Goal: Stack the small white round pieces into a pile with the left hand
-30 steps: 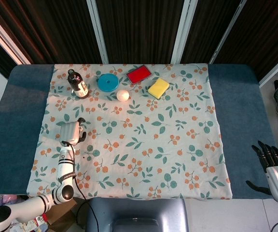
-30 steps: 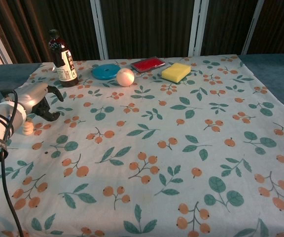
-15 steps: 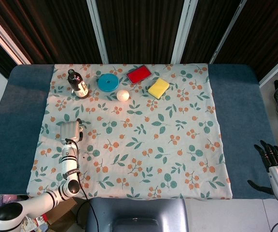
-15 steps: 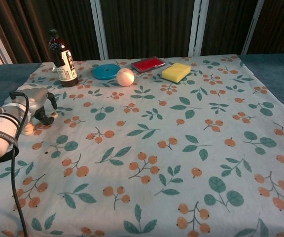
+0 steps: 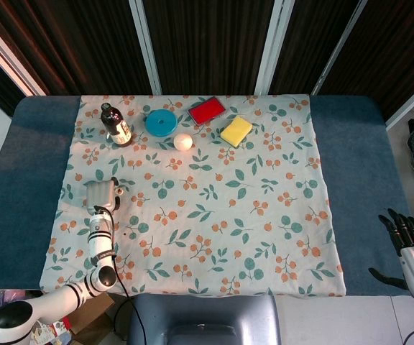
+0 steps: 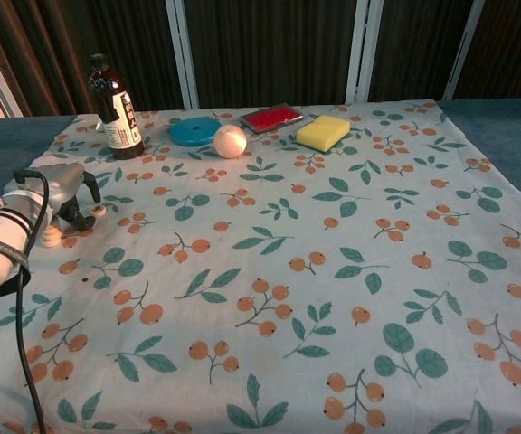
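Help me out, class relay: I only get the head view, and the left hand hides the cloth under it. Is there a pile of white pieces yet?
Observer: Yes. The chest view shows a short pile of white pieces standing upright on the cloth, beside the left hand on its near side.
Operator: And the loose piece by the fingers, is it lifted?
Observer: No. The loose white piece lies flat on the cloth, apart from the pile, with the fingertips pointing down just beside it.
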